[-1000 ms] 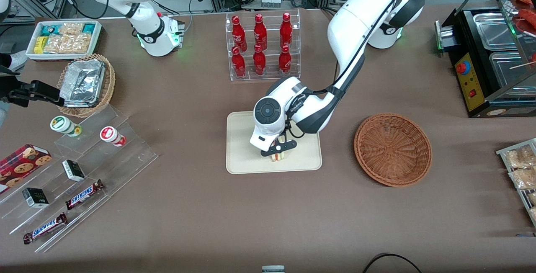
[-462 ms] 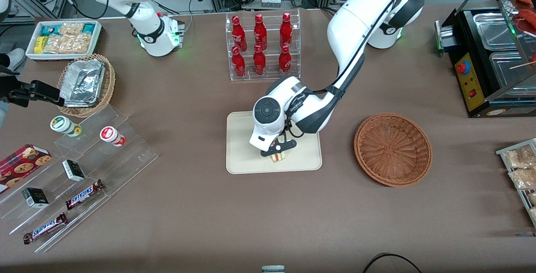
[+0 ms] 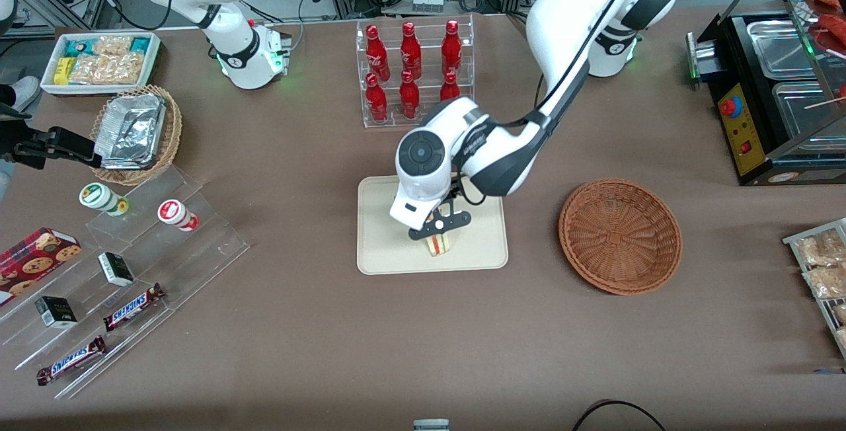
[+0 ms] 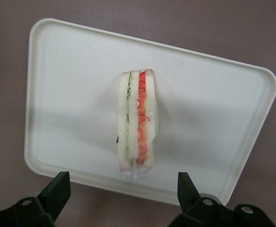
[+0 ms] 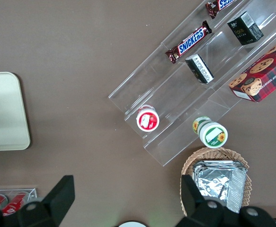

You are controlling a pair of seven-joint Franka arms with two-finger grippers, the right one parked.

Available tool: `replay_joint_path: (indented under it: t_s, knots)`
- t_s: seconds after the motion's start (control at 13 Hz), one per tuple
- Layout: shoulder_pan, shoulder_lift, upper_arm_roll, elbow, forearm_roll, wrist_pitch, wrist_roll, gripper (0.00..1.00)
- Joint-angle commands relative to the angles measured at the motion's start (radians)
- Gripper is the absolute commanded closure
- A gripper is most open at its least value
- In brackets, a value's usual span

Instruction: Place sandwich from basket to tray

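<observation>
The sandwich [image 3: 438, 245] [image 4: 138, 120] stands on its edge on the cream tray [image 3: 383, 252] [image 4: 71, 85], its red and green filling stripes facing up. My gripper [image 3: 439, 227] [image 4: 121, 191] hovers above the sandwich, open, its black fingers [image 4: 57, 187] spread wide and touching nothing. The reddish-brown wicker basket [image 3: 619, 236] sits beside the tray toward the working arm's end of the table, with nothing in it.
A clear rack of red bottles [image 3: 413, 71] stands farther from the front camera than the tray. A tan basket with foil [image 3: 135, 132], a white snack bin [image 3: 99, 61] and acrylic shelves of snacks [image 3: 119, 272] lie toward the parked arm's end. A black food warmer [image 3: 773, 87] stands toward the working arm's end.
My gripper has let go of the sandwich and risen straight up; the sandwich stays standing on the tray.
</observation>
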Motion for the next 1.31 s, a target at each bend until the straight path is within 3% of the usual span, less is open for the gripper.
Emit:
replay_joint_path:
  t_s: [0.0, 0.23, 0.38, 0.54, 0.69, 1.23]
  knots:
    - [0.055, -0.075, 0.005, -0.016, 0.012, -0.077, 0.140, 0.00]
    - [0.145, -0.140, 0.005, -0.022, -0.003, -0.153, 0.321, 0.00]
    - [0.244, -0.192, 0.007, -0.034, -0.076, -0.268, 0.377, 0.00]
    - [0.326, -0.265, 0.010, -0.094, -0.070, -0.301, 0.439, 0.00]
    - [0.389, -0.353, 0.010, -0.197, -0.018, -0.299, 0.599, 0.00]
    - [0.610, -0.557, 0.007, -0.360, -0.038, -0.313, 0.961, 0.00]
